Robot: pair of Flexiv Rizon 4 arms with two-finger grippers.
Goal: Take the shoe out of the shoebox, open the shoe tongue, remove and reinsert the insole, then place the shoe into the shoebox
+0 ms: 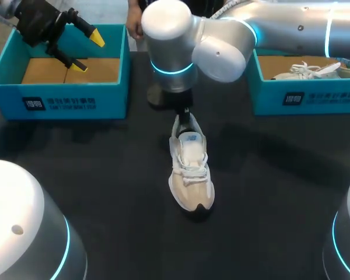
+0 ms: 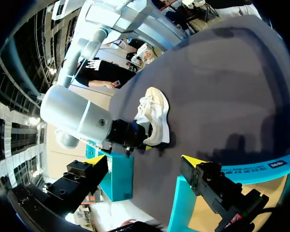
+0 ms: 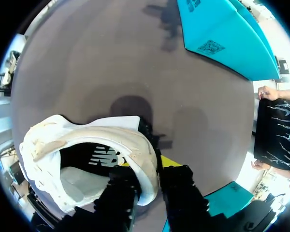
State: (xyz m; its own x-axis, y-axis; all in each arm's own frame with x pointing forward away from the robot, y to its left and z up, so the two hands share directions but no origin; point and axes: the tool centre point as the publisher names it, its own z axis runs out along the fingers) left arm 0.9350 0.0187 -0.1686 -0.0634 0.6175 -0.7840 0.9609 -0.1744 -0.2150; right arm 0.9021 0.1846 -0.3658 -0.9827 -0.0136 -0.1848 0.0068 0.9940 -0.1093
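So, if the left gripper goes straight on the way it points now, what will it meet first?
Most likely the white shoe on the table, whose heel the right gripper grips. The open left gripper seems to clear the shoebox wall below it, but depth is unclear.

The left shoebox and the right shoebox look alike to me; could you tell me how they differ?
The left shoebox shows only bare cardboard floor, while the right shoebox holds a white shoe. The open left gripper hangs over the left shoebox; the right arm crosses above the right shoebox. Both are teal with a dark label on the front wall.
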